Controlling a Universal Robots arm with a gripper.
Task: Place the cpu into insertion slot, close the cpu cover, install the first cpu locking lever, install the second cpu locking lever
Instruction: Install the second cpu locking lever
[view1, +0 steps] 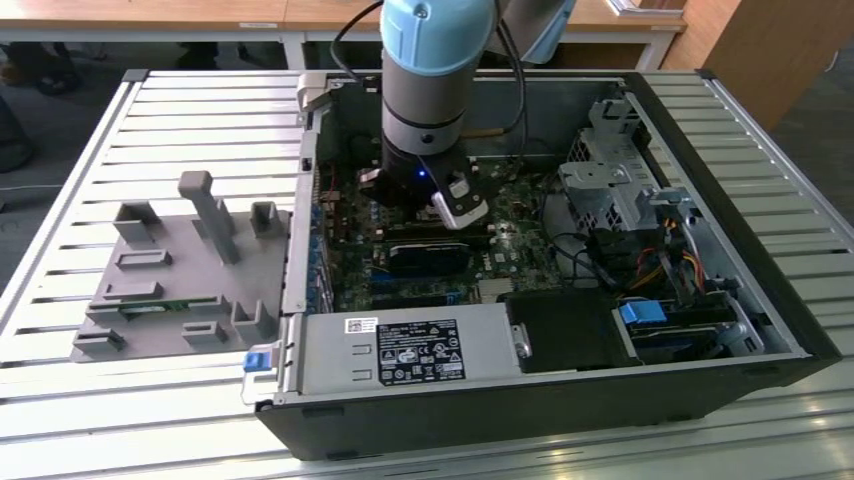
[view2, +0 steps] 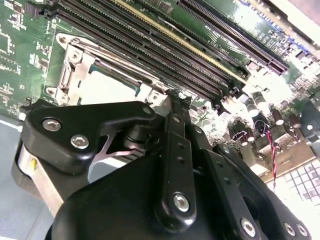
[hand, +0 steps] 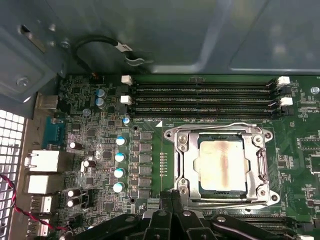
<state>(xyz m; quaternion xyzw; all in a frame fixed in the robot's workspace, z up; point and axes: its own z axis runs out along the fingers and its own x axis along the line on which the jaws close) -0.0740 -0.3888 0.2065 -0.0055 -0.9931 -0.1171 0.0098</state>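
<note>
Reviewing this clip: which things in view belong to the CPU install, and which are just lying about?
Job: cpu, seated in the insertion slot with the cpu cover down around it; gripper beside it.
Bystanders: memory slots, grey fixture, power supply.

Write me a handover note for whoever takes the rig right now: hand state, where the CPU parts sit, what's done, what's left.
Hand: fingers together, holding nothing, low over the motherboard at the socket's edge in the first wrist view.
CPU: seated in the insertion slot, silver top showing.
CPU cover: down, framing the chip.
Levers: wire levers lie along the frame's edges; I cannot tell if they are latched.
Done: placement, cover closed.
Left: confirm or finish both locking levers.
</note>
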